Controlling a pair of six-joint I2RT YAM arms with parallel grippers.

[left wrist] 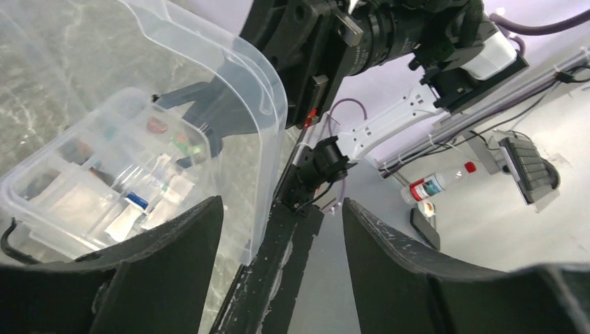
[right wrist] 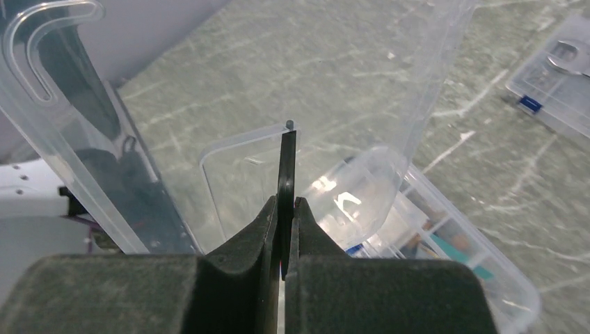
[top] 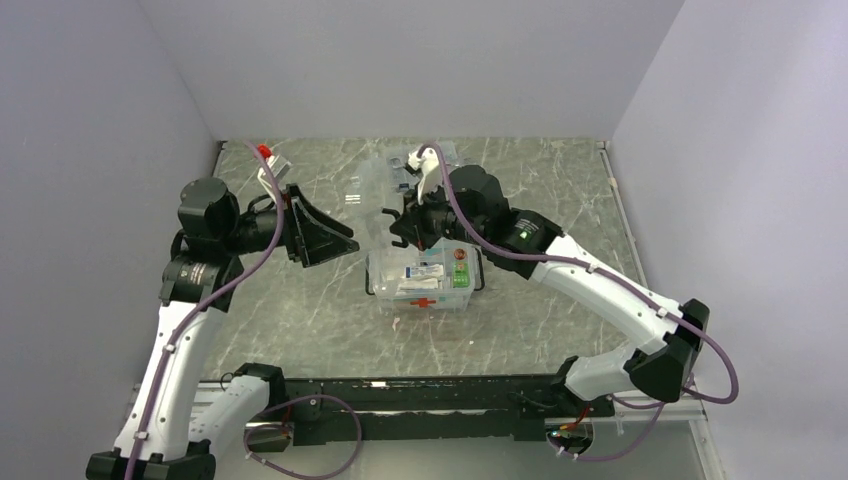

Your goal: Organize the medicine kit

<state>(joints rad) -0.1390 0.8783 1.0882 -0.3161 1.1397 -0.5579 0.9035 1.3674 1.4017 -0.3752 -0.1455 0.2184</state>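
Left arm [top: 172, 335] stood up from near-left base, elbow high, wrist turned right toward centre. Left gripper [left wrist: 282, 207] lay sideways, fingers [left wrist: 174, 264] spread wide. Right arm [top: 610, 290] stretched from near-right base diagonally left and away, wrist bent down. Right gripper [right wrist: 286, 209] pinched tight on clear lid's edge [right wrist: 286, 156].

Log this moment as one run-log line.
left claw: open beside lid | right claw: shut on lid, held off box | box: uncovered, packets inside
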